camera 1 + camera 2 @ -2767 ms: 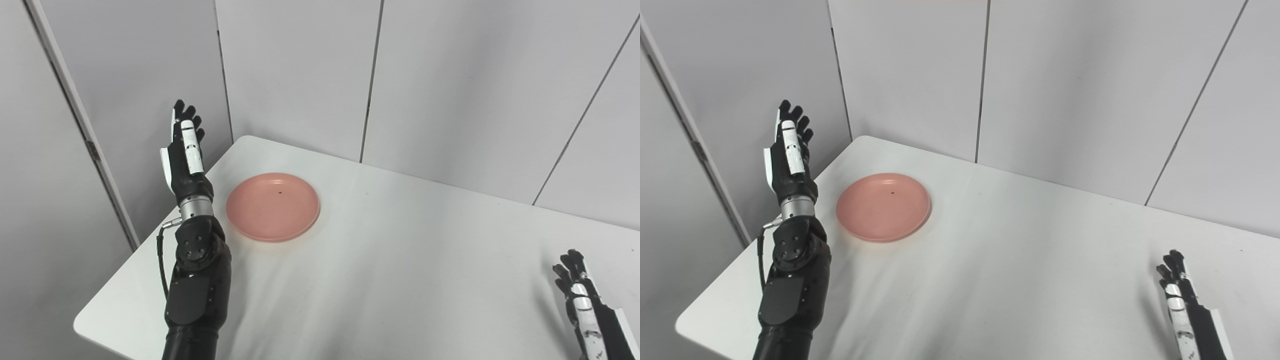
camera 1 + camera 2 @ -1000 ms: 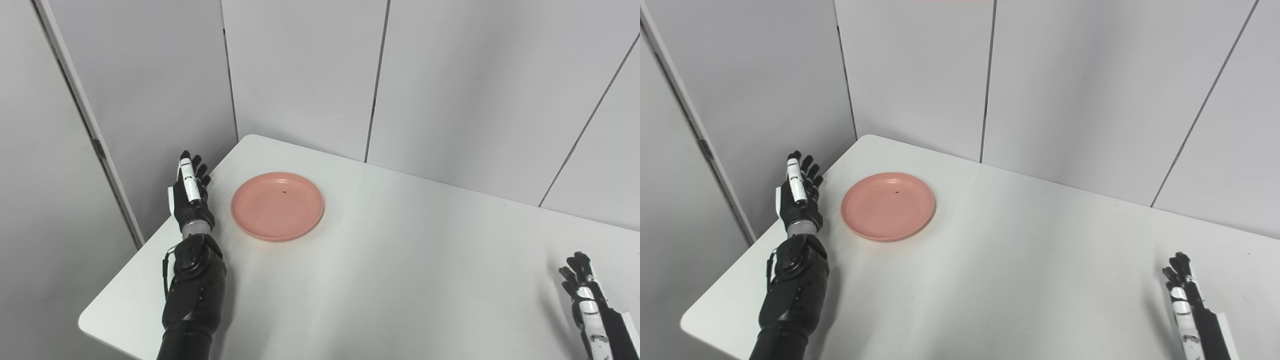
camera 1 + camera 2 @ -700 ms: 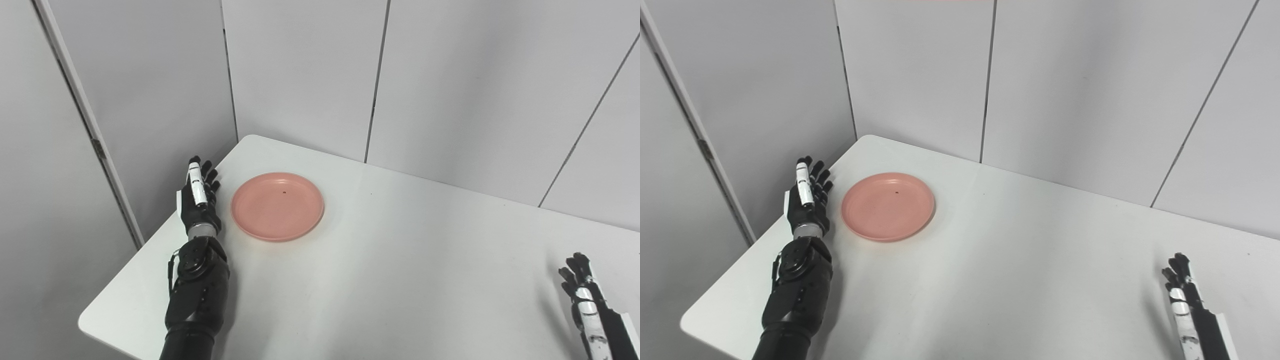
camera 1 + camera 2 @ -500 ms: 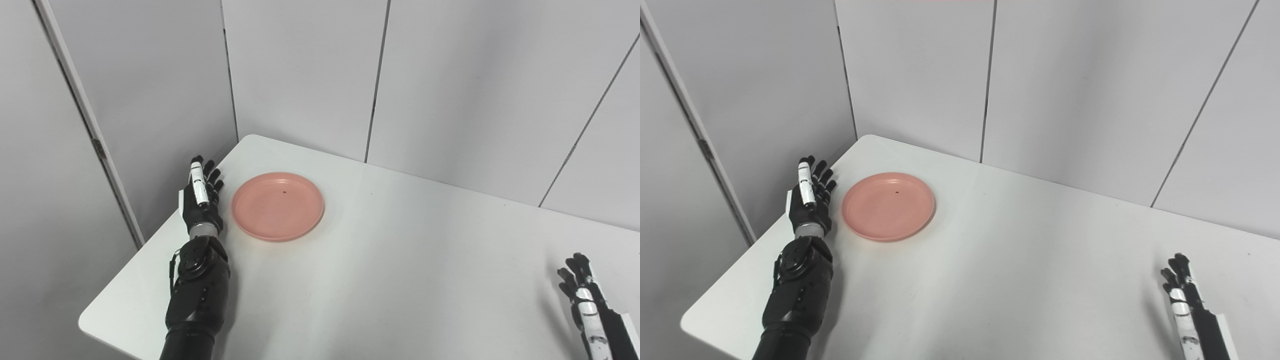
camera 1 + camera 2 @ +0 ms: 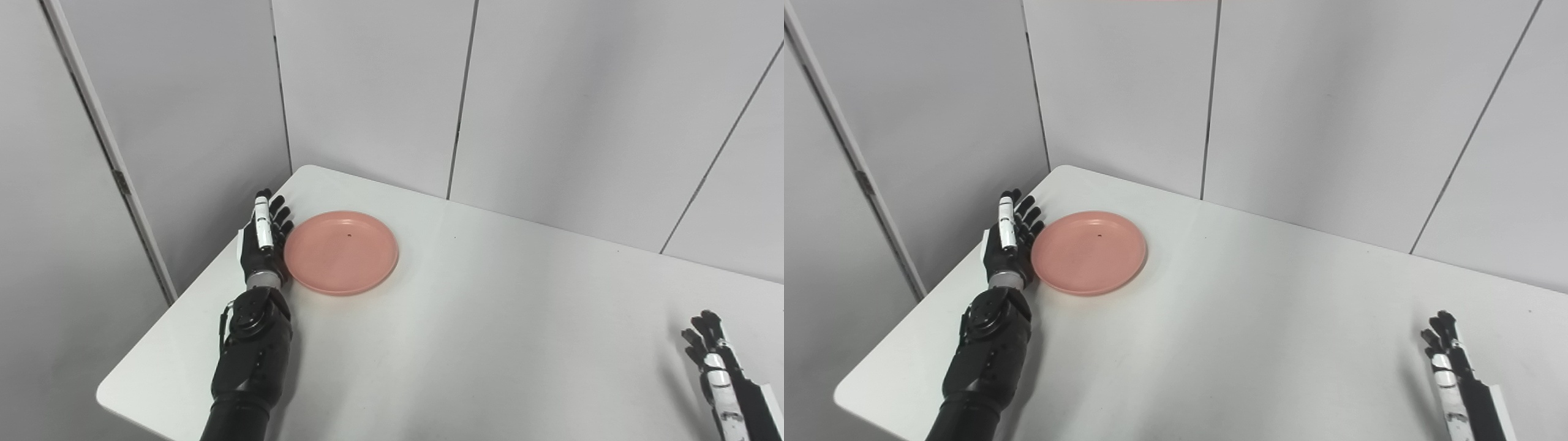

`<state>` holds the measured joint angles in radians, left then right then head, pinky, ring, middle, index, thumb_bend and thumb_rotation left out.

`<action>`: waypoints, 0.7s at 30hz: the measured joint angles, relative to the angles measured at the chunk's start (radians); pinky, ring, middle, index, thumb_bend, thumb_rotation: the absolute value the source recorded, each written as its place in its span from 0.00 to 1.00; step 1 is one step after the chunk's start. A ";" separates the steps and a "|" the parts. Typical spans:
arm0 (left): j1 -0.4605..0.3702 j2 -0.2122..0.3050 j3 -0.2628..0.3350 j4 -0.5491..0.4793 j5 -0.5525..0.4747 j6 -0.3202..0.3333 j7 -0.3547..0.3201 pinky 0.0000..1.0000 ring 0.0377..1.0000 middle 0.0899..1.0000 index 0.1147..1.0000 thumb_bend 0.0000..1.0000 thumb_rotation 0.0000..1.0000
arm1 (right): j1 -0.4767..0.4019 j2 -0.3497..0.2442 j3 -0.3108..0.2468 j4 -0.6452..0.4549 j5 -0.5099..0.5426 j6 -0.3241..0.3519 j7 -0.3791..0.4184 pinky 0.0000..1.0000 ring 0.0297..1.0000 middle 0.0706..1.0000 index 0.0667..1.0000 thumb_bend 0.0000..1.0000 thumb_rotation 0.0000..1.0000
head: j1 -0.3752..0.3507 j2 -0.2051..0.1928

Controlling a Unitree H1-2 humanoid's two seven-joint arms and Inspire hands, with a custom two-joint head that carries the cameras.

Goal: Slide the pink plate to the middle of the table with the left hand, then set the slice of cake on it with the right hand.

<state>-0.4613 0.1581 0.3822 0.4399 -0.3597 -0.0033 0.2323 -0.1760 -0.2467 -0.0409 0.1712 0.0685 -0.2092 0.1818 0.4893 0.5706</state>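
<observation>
Left hand (image 5: 262, 245) is edge-on over the surface (image 5: 490, 318) near its far-left corner, fingers extended and spread, holding nothing; palm faces the pink plate (image 5: 341, 252). Plate's left rim sits right against the palm side of the hand: looks like contact, but the hand covers that bit of rim so can't confirm. Plate lies flat at the far left of the surface, well off the middle, with one small dark speck near its centre. Left forearm (image 5: 989, 349) runs up from the bottom edge, just above the surface near its left edge. Right hand (image 5: 710, 358) is at the bottom-right corner, well apart from the plate, fingers straight and slightly apart, nothing in it; wrist and forearm cut off by the frame edge, and can't tell if it touches the surface. No cake slice visible in either view. Grey wall panels (image 5: 1304, 110) behind the surface.
</observation>
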 measured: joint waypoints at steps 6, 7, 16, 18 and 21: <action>-0.002 -0.001 -0.035 0.014 0.017 0.004 -0.025 0.93 0.93 0.92 0.92 0.40 1.00 | 0.004 0.003 0.000 -0.005 -0.007 0.000 -0.003 0.97 0.94 0.97 0.98 0.36 1.00 | -0.006 0.003; -0.003 -0.001 -0.038 0.017 0.017 0.004 -0.031 0.93 0.93 0.92 0.92 0.40 1.00 | 0.004 0.004 0.000 -0.005 -0.009 0.000 -0.003 0.96 0.94 0.97 0.98 0.36 1.00 | -0.006 0.003; -0.003 -0.007 -0.061 0.014 0.022 0.014 -0.051 0.89 0.91 0.90 0.89 0.40 1.00 | 0.006 0.009 0.000 -0.008 -0.020 0.000 -0.008 0.96 0.94 0.96 0.98 0.37 1.00 | -0.032 0.012; -0.003 -0.009 -0.078 0.012 0.022 0.022 -0.065 0.88 0.90 0.89 0.88 0.40 1.00 | 0.006 0.010 0.000 -0.009 -0.029 0.000 -0.009 0.96 0.94 0.96 0.97 0.37 1.00 | -0.046 0.017; -0.003 -0.022 -0.094 0.000 0.025 0.036 -0.068 0.87 0.89 0.88 0.88 0.39 1.00 | 0.015 0.015 0.000 -0.021 -0.037 0.001 -0.013 0.94 0.93 0.95 0.97 0.34 1.00 | -0.054 0.020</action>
<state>-0.4646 0.1361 0.2878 0.4398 -0.3349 0.0328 0.1646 -0.1611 -0.2314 -0.0408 0.1497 0.0320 -0.2086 0.1689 0.4357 0.5906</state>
